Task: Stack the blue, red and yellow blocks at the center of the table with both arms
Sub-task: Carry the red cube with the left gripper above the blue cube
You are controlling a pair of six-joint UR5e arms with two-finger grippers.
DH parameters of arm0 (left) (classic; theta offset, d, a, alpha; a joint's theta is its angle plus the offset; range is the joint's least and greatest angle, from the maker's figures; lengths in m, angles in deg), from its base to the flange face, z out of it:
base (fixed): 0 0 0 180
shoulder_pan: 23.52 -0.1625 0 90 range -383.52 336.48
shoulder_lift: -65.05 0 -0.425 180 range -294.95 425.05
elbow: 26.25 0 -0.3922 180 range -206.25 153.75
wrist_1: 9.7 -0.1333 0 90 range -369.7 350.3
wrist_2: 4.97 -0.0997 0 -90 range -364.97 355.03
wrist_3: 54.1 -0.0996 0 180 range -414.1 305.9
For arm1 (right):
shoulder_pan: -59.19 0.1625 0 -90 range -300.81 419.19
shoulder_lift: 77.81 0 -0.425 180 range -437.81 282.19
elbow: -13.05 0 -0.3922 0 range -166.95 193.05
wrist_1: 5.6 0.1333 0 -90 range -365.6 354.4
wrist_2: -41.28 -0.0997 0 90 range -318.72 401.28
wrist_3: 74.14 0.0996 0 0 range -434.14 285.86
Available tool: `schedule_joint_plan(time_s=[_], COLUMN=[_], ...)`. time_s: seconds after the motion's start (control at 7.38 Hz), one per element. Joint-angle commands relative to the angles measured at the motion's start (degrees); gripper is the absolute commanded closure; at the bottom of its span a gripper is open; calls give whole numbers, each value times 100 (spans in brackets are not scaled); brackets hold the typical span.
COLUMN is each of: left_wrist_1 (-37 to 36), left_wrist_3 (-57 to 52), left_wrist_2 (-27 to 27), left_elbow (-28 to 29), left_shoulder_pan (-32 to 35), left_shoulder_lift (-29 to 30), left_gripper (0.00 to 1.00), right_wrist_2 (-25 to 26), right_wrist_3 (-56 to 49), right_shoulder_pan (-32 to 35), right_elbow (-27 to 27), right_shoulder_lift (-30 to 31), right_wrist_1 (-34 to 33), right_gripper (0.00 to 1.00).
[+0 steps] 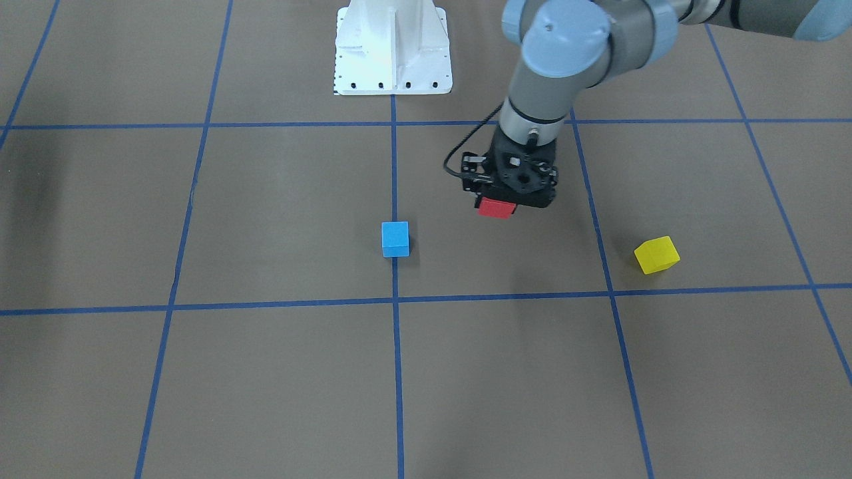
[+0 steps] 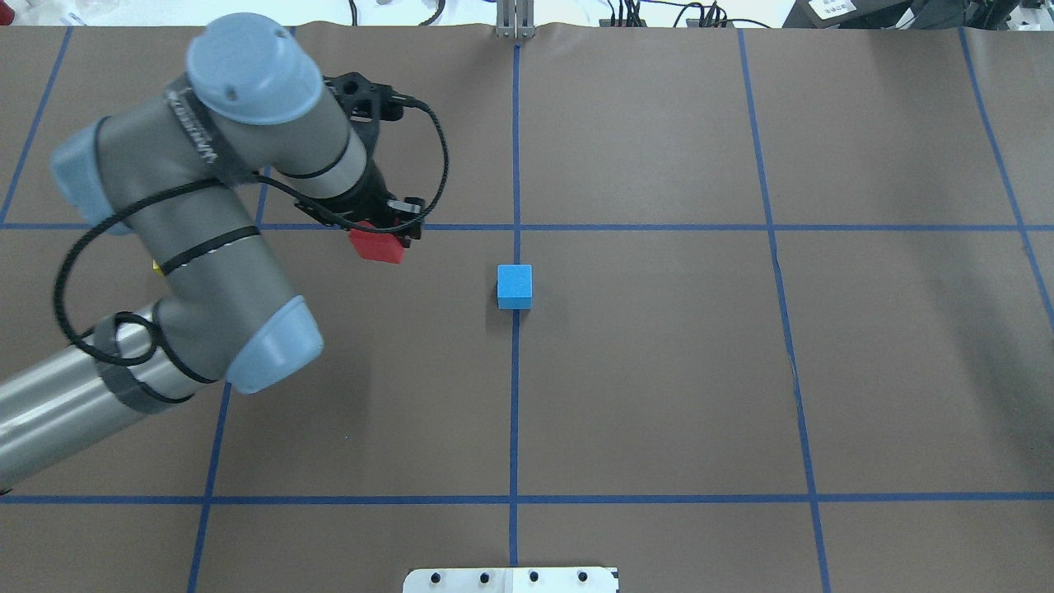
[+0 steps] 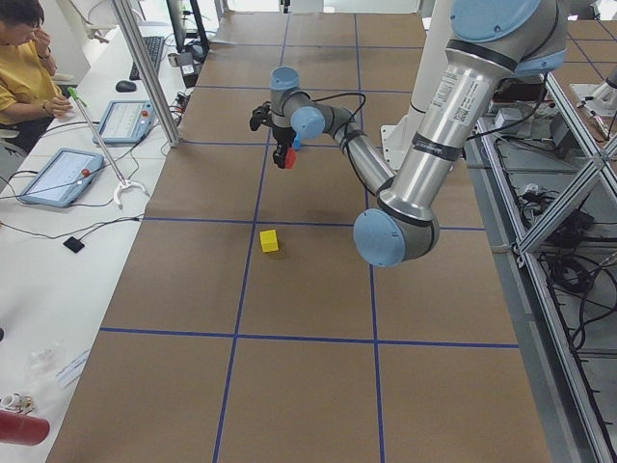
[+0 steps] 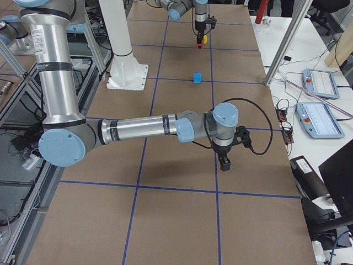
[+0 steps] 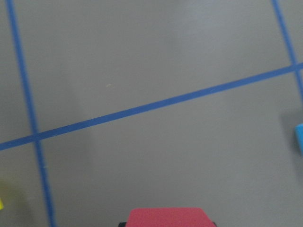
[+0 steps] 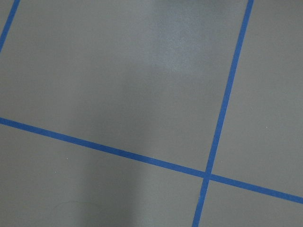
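My left gripper [image 1: 499, 201] is shut on the red block [image 1: 496, 208] and holds it above the table, to the robot's left of the blue block [image 1: 395, 239]. The overhead view shows the red block [image 2: 377, 246] left of the blue block [image 2: 515, 286], which sits on the centre line. The yellow block [image 1: 656, 255] lies tilted on the table further to the robot's left, mostly hidden under the arm in the overhead view. The left wrist view shows the red block [image 5: 168, 217] at the bottom edge and the blue block [image 5: 299, 137] at the right edge. My right gripper [image 4: 224, 161] shows only in the exterior right view; it is empty, but I cannot tell whether it is open or closed.
The robot's white base [image 1: 393, 50] stands at the table's edge on the centre line. Blue tape lines [image 2: 515, 395] divide the brown table into squares. An operator [image 3: 24, 58] sits beside the table with tablets [image 3: 60, 176] in the exterior left view.
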Motion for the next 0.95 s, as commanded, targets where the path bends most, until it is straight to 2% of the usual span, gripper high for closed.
schedule_joint_plan(time_s=[0.0, 0.41, 0.81], left_wrist_1=[28, 37, 660], left_wrist_3=[857, 896, 861], left_wrist_2=[-498, -535, -658], left_elbow=[1243, 1547, 2118], left_shoulder_pan=[-460, -532, -733], left_shoulder_lift=[1212, 1339, 1418], left_gripper=[100, 100, 100], right_wrist_2=[-6, -6, -6], right_wrist_3=[-5, -5, -5], right_shoulder_pan=[33, 50, 77], right_elbow=[-56, -65, -65], right_shoulder_lift=[2, 11, 11], right_wrist_1=[-5, -5, -5], right_gripper=[0, 0, 0])
